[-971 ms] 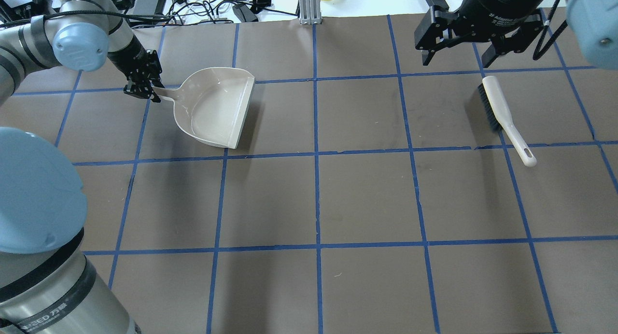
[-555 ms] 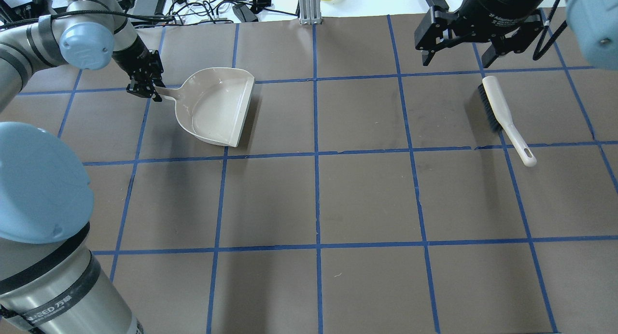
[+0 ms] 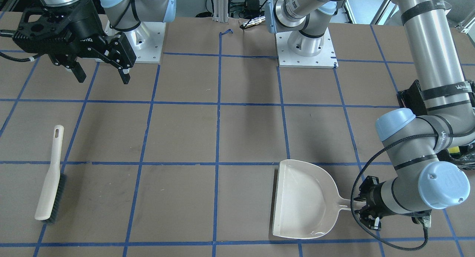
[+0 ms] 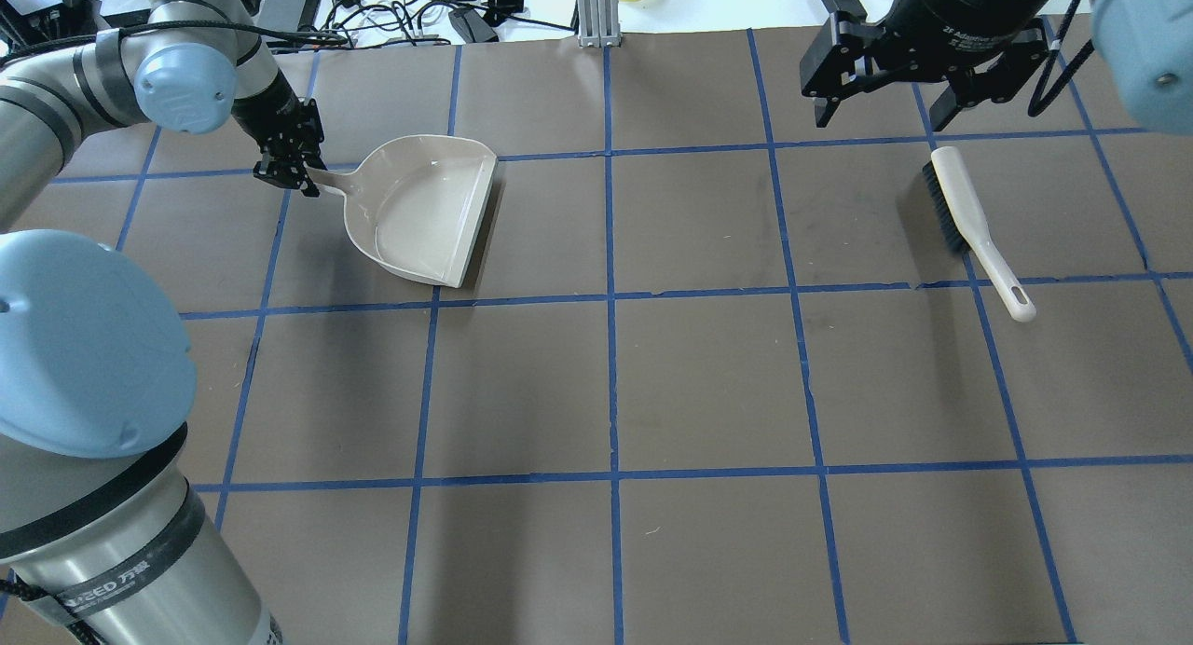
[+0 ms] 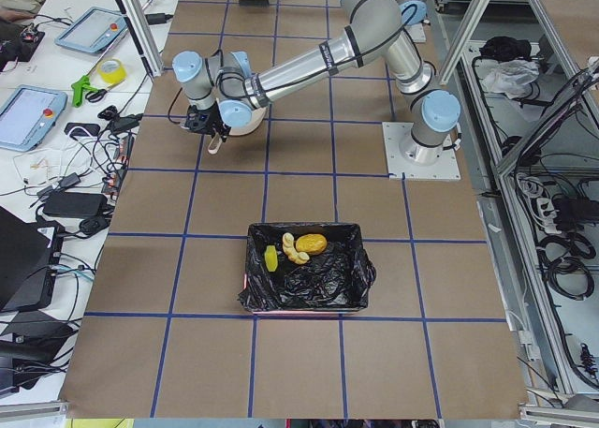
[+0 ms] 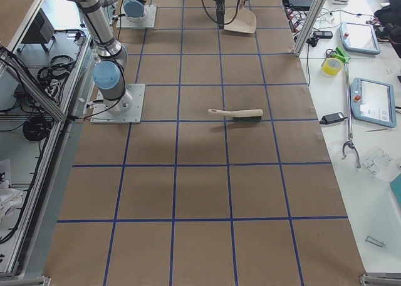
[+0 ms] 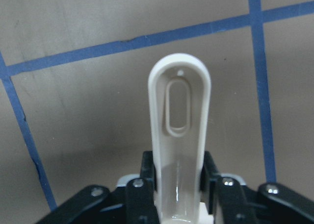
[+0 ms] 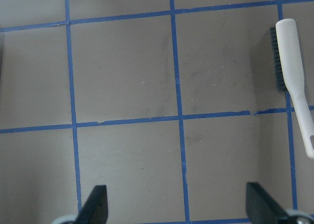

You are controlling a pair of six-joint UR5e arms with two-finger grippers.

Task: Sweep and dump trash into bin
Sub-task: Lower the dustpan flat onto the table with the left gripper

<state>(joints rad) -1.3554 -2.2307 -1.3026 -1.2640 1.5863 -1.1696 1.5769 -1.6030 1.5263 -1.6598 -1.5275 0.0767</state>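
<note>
Robotics lab, grid-taped table (image 4: pixel 708 384), teach pendants (image 6: pixel 373 101), cables (image 4: pixel 391 16)

A brown worktop (image 4: pixel 708 375), gridded with blue tape (image 4: pixel 612 384), is flanked by a white side bench (image 6: pixel 376 61) strewn with tablets (image 6: pixel 373 102).

Just above the brown paper-covered table (image 4: pixel 708 384), the beige plastic dustpan (image 4: pixel 424 207) is held far out on the robot's left, its handle between the left gripper's (image 4: pixel 291 165) fingers. The beige dark-bristled brush (image 4: pixel 969 221) lies far right, below the right gripper (image 4: pixel 881 120). Well left of the dustpan stands the rectangular bin lined with crinkled black plastic (image 5: pixel 309 292), with the three small trash pieces (image 5: pixel 295 250) inside.
</note>
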